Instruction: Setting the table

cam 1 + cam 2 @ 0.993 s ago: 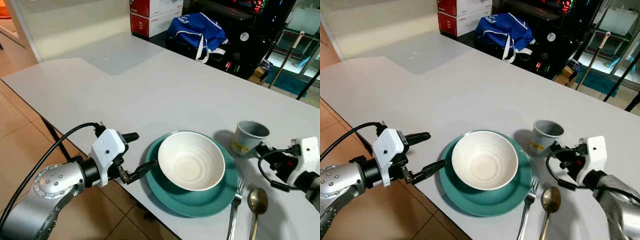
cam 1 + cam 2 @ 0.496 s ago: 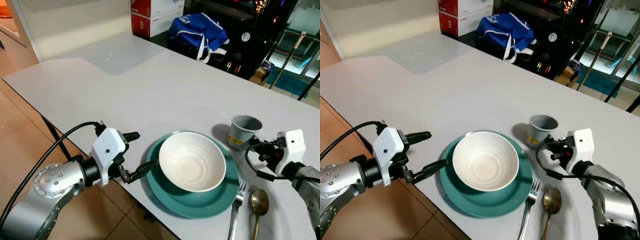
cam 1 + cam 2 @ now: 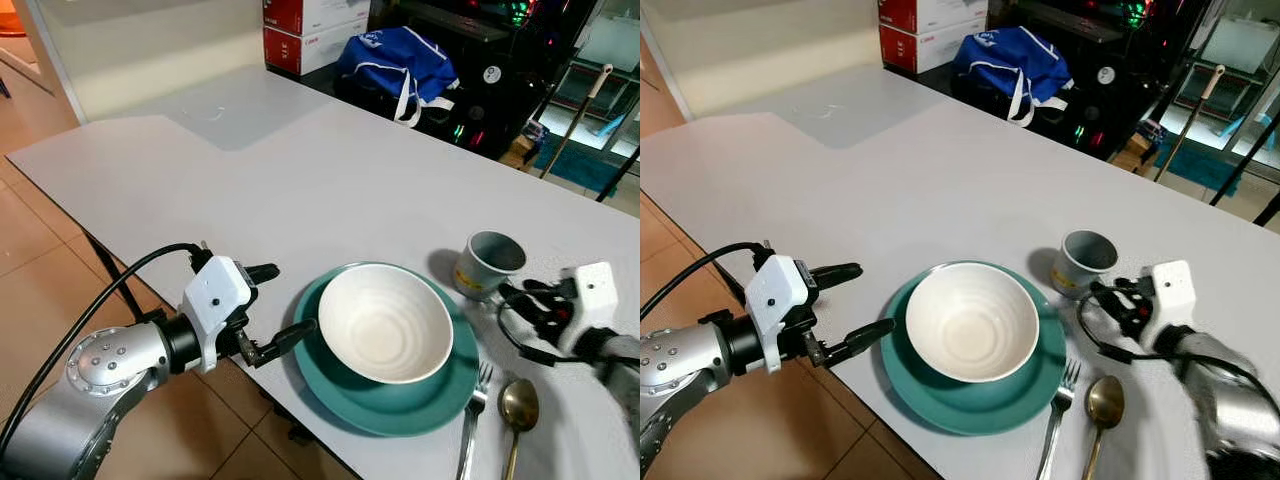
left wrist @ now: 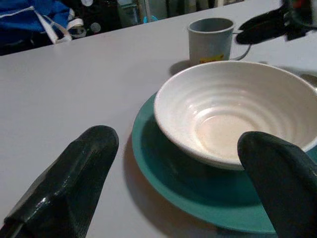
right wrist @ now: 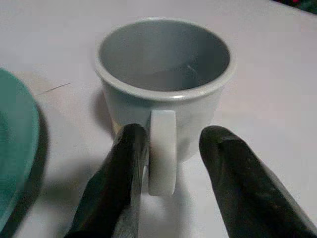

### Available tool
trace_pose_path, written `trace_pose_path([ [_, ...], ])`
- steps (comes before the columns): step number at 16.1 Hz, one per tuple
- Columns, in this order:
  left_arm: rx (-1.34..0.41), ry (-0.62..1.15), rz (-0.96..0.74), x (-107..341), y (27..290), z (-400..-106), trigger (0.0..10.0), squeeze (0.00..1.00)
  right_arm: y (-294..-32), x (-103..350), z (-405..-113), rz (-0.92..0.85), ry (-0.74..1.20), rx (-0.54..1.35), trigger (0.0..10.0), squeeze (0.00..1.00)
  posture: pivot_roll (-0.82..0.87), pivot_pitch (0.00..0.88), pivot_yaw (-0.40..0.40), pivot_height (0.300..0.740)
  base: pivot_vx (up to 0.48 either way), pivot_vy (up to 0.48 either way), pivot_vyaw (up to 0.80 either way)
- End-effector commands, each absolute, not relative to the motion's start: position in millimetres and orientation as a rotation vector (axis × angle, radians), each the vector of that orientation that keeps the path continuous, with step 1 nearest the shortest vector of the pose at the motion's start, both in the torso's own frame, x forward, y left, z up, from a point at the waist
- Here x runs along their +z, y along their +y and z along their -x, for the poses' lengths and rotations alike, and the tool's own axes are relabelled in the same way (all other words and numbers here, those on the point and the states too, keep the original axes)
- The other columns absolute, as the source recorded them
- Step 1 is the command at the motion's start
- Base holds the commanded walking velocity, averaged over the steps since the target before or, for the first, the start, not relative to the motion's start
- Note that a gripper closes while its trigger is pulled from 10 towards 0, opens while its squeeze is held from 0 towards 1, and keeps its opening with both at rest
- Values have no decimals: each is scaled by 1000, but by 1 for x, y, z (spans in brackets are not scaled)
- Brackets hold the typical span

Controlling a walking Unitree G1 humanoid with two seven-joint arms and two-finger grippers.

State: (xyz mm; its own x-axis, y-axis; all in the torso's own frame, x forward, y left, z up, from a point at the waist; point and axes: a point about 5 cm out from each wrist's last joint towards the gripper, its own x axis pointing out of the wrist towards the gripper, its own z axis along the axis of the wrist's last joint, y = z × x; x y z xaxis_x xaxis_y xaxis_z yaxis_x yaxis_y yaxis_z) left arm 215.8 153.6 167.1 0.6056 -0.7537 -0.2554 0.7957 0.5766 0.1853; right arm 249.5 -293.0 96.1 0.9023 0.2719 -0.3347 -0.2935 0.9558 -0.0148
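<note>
Straddling one grey mug (image 5: 163, 94) handle, my right jaws (image 5: 171, 173) stand apart; left jaws (image 3: 268, 318) gape beside one bowl (image 3: 385, 322), one plate (image 3: 345, 392); one fork (image 3: 470, 425), one spoon (image 3: 517, 405) on desk (image 3: 300, 170).

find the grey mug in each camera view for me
Left eye view: grey mug, right of the white bowl.
Right eye view: mug, up and right of the bowl.
Left wrist view: mug behind the bowl.
Right wrist view: mug centred, handle toward the camera.
Shared landmark: the teal plate.
</note>
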Motion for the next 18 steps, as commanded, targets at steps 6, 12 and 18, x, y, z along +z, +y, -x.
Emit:
trace_pose_path([
  [6,-818,48,-296,176,142,-230,10000,0,-276,189,-216,34,62,412,10000,0,-73,0,-43,740,0,0,0],
  [12,-824,23,-301,178,133,-236,10000,0,-225,193,-235,-59,0,357,10000,0,-69,0,-45,740,-221,0,0],
  [18,-754,11,-335,177,137,-239,10000,0,-225,194,-239,-49,14,268,10000,0,-68,0,-50,740,-179,0,0],
])
